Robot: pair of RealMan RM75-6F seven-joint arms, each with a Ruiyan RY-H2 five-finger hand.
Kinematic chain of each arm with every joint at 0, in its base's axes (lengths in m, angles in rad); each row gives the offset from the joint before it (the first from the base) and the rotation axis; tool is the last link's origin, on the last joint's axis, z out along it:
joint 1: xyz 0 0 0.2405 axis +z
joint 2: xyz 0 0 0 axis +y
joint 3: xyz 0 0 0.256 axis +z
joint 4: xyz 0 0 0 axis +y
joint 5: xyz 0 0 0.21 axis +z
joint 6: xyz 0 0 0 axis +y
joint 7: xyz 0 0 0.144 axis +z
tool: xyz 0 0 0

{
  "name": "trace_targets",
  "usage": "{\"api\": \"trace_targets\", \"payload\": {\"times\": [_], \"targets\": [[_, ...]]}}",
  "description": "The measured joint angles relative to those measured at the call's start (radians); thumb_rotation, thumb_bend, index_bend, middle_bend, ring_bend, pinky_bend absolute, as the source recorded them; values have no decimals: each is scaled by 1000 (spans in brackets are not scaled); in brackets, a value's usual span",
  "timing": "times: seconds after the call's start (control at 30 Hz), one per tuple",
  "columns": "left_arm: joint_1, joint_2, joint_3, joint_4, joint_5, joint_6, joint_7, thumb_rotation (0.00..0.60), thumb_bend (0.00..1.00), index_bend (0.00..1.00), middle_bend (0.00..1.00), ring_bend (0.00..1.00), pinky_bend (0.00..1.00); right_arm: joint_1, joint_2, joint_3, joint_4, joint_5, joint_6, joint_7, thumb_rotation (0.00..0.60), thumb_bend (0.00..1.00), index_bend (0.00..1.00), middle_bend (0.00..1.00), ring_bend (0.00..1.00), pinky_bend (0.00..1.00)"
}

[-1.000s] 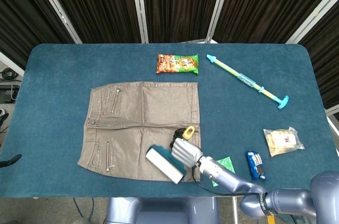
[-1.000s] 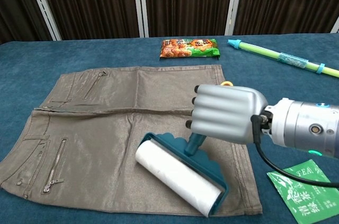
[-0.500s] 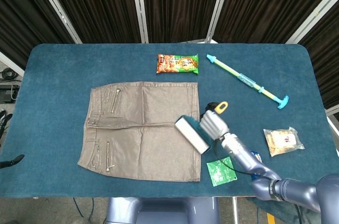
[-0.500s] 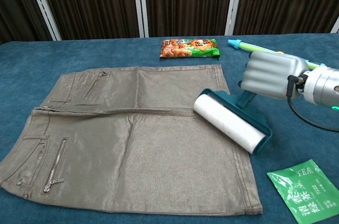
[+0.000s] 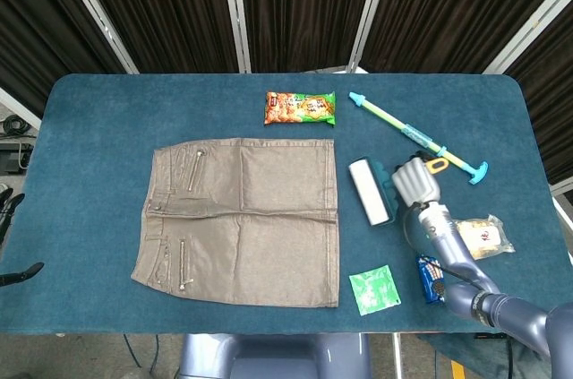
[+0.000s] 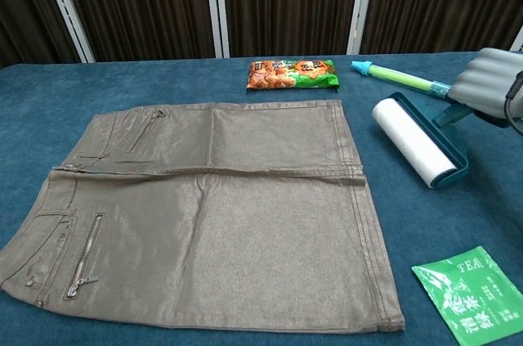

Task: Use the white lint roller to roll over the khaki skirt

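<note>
The khaki skirt (image 5: 242, 218) (image 6: 208, 211) lies flat on the blue table, zips toward the left. The white lint roller (image 5: 369, 191) (image 6: 415, 143), in its teal frame with a yellow loop at the handle's end, is off the skirt, just past its right edge. My right hand (image 5: 415, 184) (image 6: 490, 84) grips the roller's handle, fingers wrapped around it. In the chest view that hand is cut by the right edge. My left hand shows only at the left edge of the head view.
An orange-green snack bag (image 5: 300, 108) lies behind the skirt. A turquoise and yellow water squirter (image 5: 416, 137) lies at the back right. A green tea sachet (image 5: 374, 289), a blue packet (image 5: 431, 279) and a clear bag (image 5: 479, 237) lie front right.
My right hand has carried the roller from the skirt's front right corner back and to the right, off the fabric and over bare table beside it.
</note>
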Motion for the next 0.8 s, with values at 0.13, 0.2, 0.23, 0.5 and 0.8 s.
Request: {"api": "trace_targets", "payload": {"times": [0.13,0.2,0.23,0.5,0.8], "targets": [[-1,-1,0,-1,-2,-2,6,600,0,0,0,0,0,-12,-16,5,31,38,-22,42,600,332,202,424,340,431],[-1,-2,1,-2,-3,-4,8,600,0,0,0,0,0,-15,-19,7,32,54,-34,56,600,45,41,308,256,431],[-2,-2,1,-2,-3,-4,8,600,0,0,0,0,0,-15,-18,10,28,67,-41,60,600,0,3,252,221,431],[0,3,1,-5,-4,-3,1,600,0,0,0,0,0,-22,13,15,-50,99,-24,73,600,0,0,149,143,431],[12,27,6,-13,30,26,-49,600,0,0,0,0,0,-85,148,-8,-254,24,122,128,600,0,0,129,139,427]]}}
